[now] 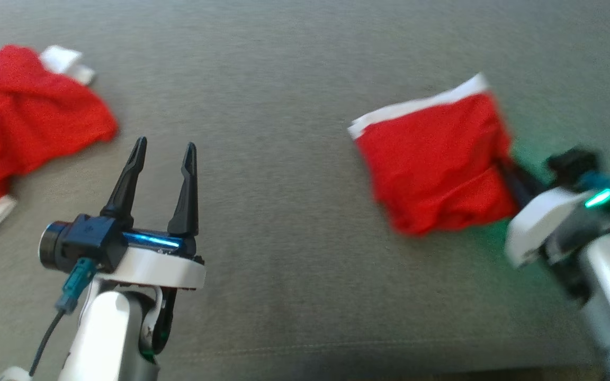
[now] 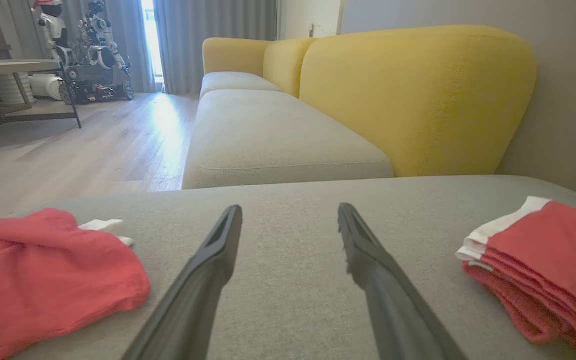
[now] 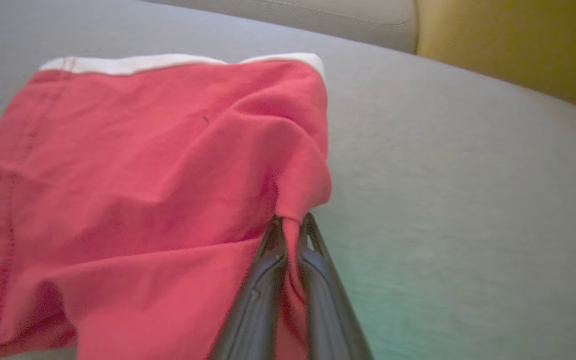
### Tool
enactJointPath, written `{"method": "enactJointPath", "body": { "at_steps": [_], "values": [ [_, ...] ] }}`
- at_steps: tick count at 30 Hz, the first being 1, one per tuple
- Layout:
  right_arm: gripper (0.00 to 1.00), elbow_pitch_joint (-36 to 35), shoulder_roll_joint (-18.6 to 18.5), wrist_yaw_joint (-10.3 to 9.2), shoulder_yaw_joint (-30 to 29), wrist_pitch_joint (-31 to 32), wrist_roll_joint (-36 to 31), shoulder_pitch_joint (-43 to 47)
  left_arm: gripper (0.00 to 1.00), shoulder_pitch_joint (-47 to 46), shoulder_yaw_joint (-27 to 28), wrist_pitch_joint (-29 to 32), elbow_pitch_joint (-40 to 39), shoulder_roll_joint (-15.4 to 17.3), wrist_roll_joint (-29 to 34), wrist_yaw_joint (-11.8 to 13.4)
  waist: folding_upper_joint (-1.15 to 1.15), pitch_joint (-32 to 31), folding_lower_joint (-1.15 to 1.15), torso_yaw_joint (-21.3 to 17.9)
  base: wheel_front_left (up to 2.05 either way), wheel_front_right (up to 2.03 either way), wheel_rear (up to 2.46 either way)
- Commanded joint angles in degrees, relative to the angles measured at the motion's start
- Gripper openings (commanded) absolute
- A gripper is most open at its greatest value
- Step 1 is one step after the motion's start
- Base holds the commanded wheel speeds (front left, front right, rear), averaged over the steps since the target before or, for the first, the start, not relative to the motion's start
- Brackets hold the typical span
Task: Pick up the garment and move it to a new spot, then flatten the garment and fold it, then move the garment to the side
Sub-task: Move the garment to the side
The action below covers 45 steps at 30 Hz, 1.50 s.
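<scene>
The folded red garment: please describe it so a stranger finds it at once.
On the grey cushion beside the yellow sofa back, look to the robot's right. There is the folded red garment, white band on its far edge, one corner pinched by the right hand. The other red garment, at the left, is crumpled.

- the left gripper holds its two dark fingers wide apart over a grey seat cushion.
- a folded red garment with a white band lies on the cushion at right.
- a crumpled red cloth lies at left.
- beyond are a yellow sofa back, a wooden floor and another robot.
</scene>
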Motion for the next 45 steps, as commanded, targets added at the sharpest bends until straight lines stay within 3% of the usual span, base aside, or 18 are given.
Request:
{"method": "enactJointPath", "body": {
  "at_steps": [1, 12, 20, 32, 33, 35, 37, 41, 45],
  "values": [
    [0.0, -2.0, -2.8, -0.04, -0.8, 0.0, 1.0, -2.2, 1.0, -2.0, 1.8, -0.7, -2.3, 1.2, 0.6, -0.3, 0.0, 1.7, 0.0, -3.2, 0.0, 0.0, 0.0],
    [0.0, -1.3, -15.8, -0.04, -10.5, 2.3, 6.1, -7.9, 1.0, -5.4, 1.6, -0.7, -4.0, 1.9, 1.7, -1.0, 0.0, 8.1, 0.0, -7.2, 0.0, 0.0, 0.0],
    [0.0, -1.9, -17.9, -0.04, -13.2, 2.9, 9.0, -9.4, 1.0, -7.4, 1.6, -0.7, -4.3, 2.3, 2.0, -1.4, 0.0, 11.2, 0.0, -8.0, 0.0, 0.0, 0.0],
    [0.0, -1.1, -16.8, -0.04, -15.6, 1.4, 9.1, -10.6, 1.0, -8.4, 1.7, -0.7, -3.8, 2.9, 2.2, -1.9, 0.0, 12.1, 0.0, -8.7, 0.0, 0.0, 0.0],
    [0.11, -1.1, -16.6, -0.04, -15.6, 1.5, 9.1, -10.6, 1.0, -8.4, 1.7, -0.7, -3.8, 2.9, 2.2, -1.9, 0.0, 12.1, 0.0, -8.7, 0.0, 0.0, 0.0],
    [0.49, -1.4, -16.0, -0.04, -15.8, 1.3, 9.4, -10.5, 1.0, -8.4, 1.7, -0.7, -3.8, 2.9, 2.3, -1.8, 0.0, 12.0, 0.0, -8.7, 0.0, 0.0, 0.0],
    [1.0, -1.6, -15.3, -0.04, -16.5, 1.3, 9.4, -10.1, 1.0, -8.3, 1.6, -0.7, -3.8, 2.8, 2.3, -1.8, 0.0, 11.8, 0.0, -8.7, 0.0, 0.0, 0.0],
    [1.0, -3.4, -13.1, -0.04, -19.2, 0.3, 7.5, -9.0, 1.0, -7.7, 1.8, -0.7, -3.6, 2.9, 2.1, -1.6, 0.0, 11.0, 0.0, -8.9, 0.0, 0.0, 0.0],
    [1.0, -8.0, -8.4, -0.04, -23.6, -1.8, 4.8, -6.4, 1.0, -6.7, 2.0, -0.7, -3.3, 2.9, 1.9, -1.6, 0.0, 9.5, 0.0, -9.0, 0.0, 0.0, 0.0]
  ]
}}
